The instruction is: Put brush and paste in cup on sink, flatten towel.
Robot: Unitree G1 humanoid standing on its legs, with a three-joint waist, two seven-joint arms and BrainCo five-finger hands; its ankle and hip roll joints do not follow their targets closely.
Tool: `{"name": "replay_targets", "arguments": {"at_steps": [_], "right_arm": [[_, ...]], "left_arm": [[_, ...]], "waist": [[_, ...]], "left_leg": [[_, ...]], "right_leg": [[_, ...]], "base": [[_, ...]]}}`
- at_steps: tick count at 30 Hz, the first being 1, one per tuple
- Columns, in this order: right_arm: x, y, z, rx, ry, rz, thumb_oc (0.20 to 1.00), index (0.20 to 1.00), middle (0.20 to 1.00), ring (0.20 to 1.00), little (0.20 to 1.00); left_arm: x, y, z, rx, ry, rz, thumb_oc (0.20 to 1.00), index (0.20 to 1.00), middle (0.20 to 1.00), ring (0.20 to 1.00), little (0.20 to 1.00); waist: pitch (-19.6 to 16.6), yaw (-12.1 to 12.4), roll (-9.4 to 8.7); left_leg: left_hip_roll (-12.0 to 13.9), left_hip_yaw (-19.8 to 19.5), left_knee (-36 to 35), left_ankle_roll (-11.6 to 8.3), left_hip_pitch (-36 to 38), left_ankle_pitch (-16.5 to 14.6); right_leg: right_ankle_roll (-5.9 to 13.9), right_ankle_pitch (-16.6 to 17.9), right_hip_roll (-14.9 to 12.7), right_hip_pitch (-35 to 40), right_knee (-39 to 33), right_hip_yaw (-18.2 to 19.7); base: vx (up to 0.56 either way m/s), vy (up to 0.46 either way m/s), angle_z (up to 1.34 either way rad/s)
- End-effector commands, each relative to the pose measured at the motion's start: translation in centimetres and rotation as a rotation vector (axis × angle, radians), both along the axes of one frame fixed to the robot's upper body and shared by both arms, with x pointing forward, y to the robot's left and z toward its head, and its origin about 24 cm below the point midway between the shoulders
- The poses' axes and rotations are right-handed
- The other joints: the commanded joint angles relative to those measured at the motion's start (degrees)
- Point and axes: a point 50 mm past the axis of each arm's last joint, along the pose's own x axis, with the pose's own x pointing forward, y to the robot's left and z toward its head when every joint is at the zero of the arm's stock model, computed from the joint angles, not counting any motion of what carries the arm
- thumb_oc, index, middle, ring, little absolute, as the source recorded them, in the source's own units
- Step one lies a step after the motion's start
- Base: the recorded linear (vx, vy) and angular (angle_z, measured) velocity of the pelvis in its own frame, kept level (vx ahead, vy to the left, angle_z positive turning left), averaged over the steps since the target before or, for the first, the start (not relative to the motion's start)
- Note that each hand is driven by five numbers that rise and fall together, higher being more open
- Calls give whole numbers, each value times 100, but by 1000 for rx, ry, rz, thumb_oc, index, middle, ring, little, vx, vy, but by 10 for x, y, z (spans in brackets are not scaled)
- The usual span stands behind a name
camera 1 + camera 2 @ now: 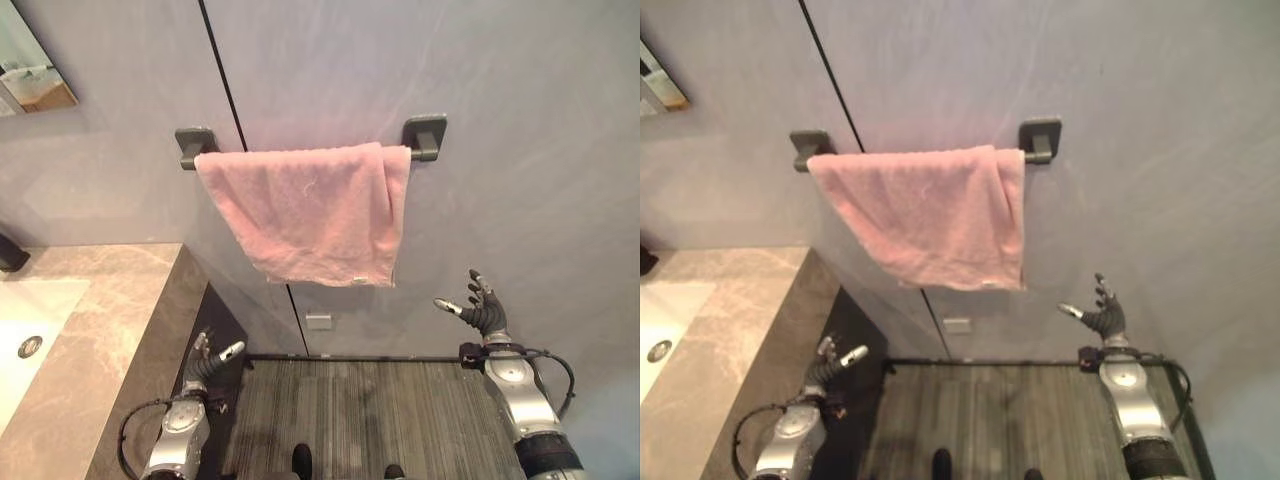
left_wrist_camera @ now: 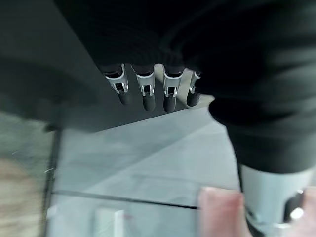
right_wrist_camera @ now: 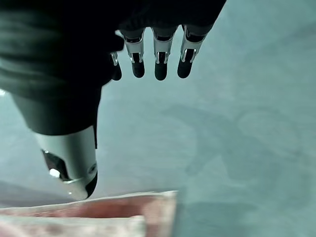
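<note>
Currently on the towel step, judging by where the head is aimed. Towel [image 1: 312, 212] hangs over the bar [image 1: 425, 135] on the wall, pink, bunched toward the right end: right side doubled over in a fold, lower edge slanting, left part thinner. Not flat yet.

Right hand [image 1: 482, 310] is raised below and right of the towel's lower corner, well apart from it, fingers [image 3: 158, 61] spread wide and straight, thumb out, holding nothing. Left hand [image 1: 208, 360] sits low by the dark side of the tabletop [image 1: 110, 330], fingers [image 2: 147, 94] relaxed and straight, empty too.

Sink [image 1: 30, 330] shows at the left edge of the head views, set in the marble top. No brush, paste or cup visible from these frames, so I can't tell whether that part is done.

Next move, my read: right hand goes up and in to the folded right edge, pinches the outer layer near the bottom corner, and draws it sideways along the bar to open the fold. Left hand should come up to hold the left edge so the towel doesn't slide off. Risk is dragging the whole towel along the bar instead of spreading it.
</note>
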Motion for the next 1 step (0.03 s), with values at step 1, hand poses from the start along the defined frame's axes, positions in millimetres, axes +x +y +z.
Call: {"name": "replay_targets", "arguments": {"at_steps": [1], "right_arm": [[7, 8, 4, -16, -21, 97, 1000, 1000, 1000, 1000, 1000]], "left_arm": [[15, -1, 0, -13, -5, -75, 1000, 1000, 1000, 1000, 1000]], "waist": [[0, 56, -271]], "left_leg": [[9, 138, 392, -35, 517, -1273]], "right_leg": [[158, -644, -329, -186, 489, -258]], "base": [[0, 0, 0]]}}
